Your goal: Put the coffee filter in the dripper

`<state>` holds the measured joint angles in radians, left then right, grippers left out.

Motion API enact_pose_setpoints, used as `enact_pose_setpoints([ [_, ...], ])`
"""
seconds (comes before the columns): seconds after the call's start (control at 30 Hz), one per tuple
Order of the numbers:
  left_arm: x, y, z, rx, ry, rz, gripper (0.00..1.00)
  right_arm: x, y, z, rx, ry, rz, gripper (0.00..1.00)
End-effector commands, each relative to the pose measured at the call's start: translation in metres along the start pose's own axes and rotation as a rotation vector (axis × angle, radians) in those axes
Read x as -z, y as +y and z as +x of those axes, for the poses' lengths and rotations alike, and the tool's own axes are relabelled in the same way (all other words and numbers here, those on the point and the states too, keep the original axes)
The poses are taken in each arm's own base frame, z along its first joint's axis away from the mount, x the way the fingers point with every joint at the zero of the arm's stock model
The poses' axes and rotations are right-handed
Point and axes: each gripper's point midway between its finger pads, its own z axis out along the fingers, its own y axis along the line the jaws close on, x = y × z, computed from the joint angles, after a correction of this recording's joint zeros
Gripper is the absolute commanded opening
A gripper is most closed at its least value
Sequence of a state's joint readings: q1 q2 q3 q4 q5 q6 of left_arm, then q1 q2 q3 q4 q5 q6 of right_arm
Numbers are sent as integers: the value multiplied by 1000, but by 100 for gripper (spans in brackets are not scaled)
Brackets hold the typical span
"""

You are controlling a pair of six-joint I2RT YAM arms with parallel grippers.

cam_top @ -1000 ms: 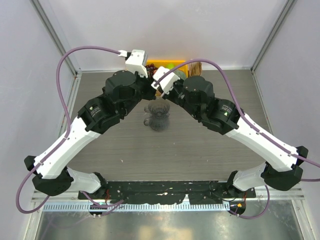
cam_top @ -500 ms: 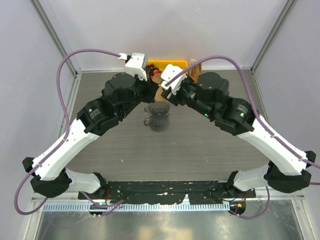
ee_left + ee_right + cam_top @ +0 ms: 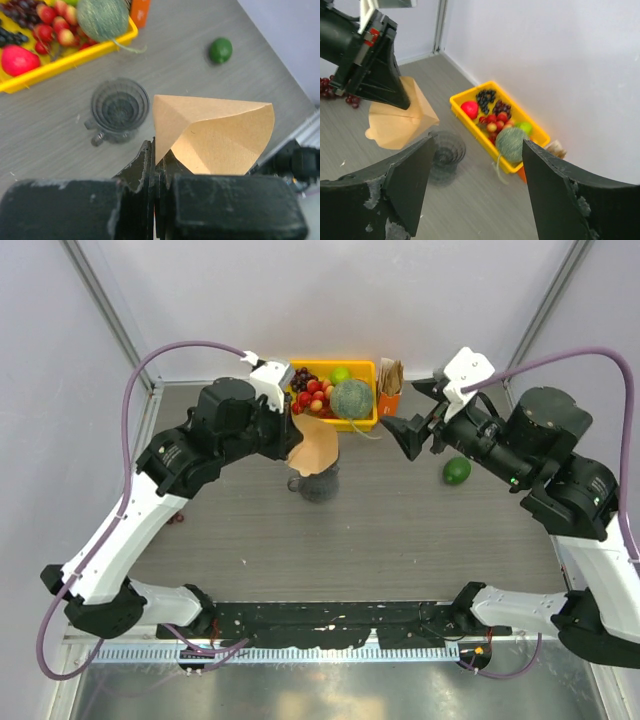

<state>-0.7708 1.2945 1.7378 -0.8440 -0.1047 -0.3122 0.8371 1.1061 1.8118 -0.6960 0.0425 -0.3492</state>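
My left gripper (image 3: 155,150) is shut on the edge of the coffee filter (image 3: 220,135), a tan paper cone that has opened up. In the top view the coffee filter (image 3: 315,447) hangs from the left gripper (image 3: 291,438) just above and behind the dripper (image 3: 320,485), covering part of its rim. The dripper (image 3: 119,107) is a smoky ribbed cup with a small handle, standing upright on a glass jug on the table with nothing inside it. My right gripper (image 3: 410,412) is open, holds nothing and hovers to the right of the filter. Between its fingers the right wrist view shows the dripper (image 3: 447,150) and the yellow tray.
A yellow tray (image 3: 318,365) at the back holds grapes, small red fruit and a green melon (image 3: 352,398). An orange box with brown papers (image 3: 389,390) stands to its right. A lime (image 3: 457,471) lies on the table under the right arm.
The right gripper has opened and drawn back to the right, away from the filter. The left gripper keeps hold of the filter, which now shows spread open over the dripper.
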Motion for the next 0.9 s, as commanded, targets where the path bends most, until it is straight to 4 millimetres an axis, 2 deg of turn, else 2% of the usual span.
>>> enact_pose_setpoints([
  [0.0, 2, -10, 35, -3, 197, 136, 4, -13, 10, 36, -142, 124, -50, 79],
  [0.1, -8, -10, 51, 43, 315, 181, 5, -16, 13, 53, -168, 187, -58, 85],
  [0.2, -21, -4, 54, 58, 355, 173, 4, -16, 22, 70, -201, 251, -102, 92],
  [0.33, -48, 7, 54, 50, 411, 159, 3, -17, 26, 75, -236, 263, -119, 98],
  [0.4, -59, 13, 50, 51, 409, 144, 3, -18, 21, 76, -242, 267, -101, 99],
  [0.67, -97, 44, 75, 110, 526, 84, 0, -13, 11, 80, -237, 271, -62, 99],
  [0.8, -113, 56, 80, 131, 552, 64, 0, -14, 9, 85, -232, 282, -54, 99],
  [0.83, -116, 58, 82, 133, 559, 62, 1, -14, 8, 85, -231, 282, -53, 99],
  [0.87, -118, 58, 84, 132, 567, 66, 8, -15, 8, 86, -231, 287, -52, 99],
])
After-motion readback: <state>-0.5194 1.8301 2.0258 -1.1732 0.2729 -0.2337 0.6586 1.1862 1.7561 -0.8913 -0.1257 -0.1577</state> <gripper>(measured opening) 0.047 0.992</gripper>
